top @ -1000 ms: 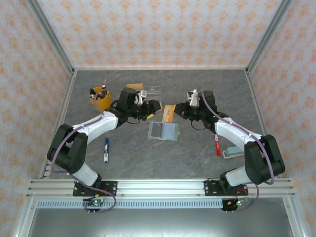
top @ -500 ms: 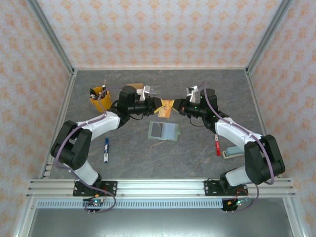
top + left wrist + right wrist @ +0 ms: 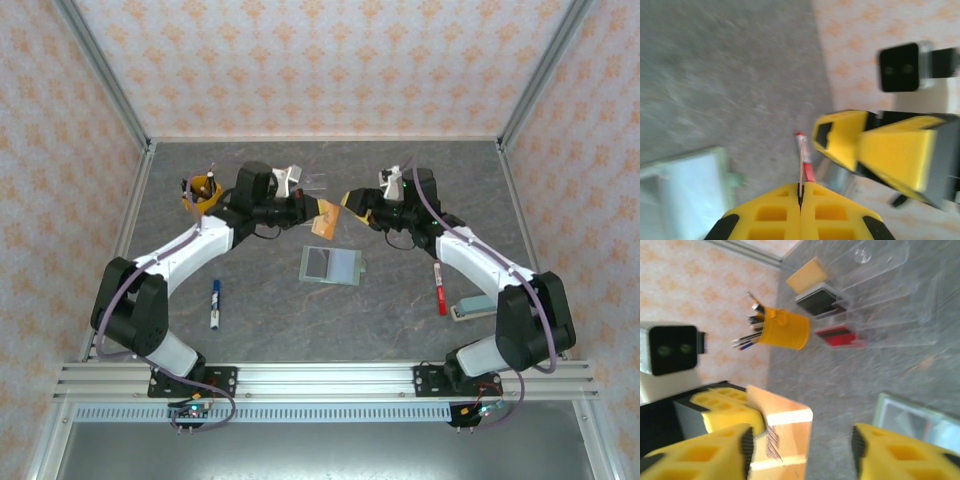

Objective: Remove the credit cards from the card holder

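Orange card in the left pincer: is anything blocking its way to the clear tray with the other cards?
Nothing visible does. The left pincer is shut on the orange card, and only bare tabletop lies between it and the clear tray. The right pincer, open, is beside the card, away from the tray.

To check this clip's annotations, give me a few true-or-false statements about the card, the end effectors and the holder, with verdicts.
1. The left end effector is shut on the tan-orange card. True.
2. The right end effector is clamped on that card. False: its fingers stand wide apart.
3. The card holder lies folded shut. False: it lies open on the table, pale inside up.
4. A red card lies in the clear tray. True.
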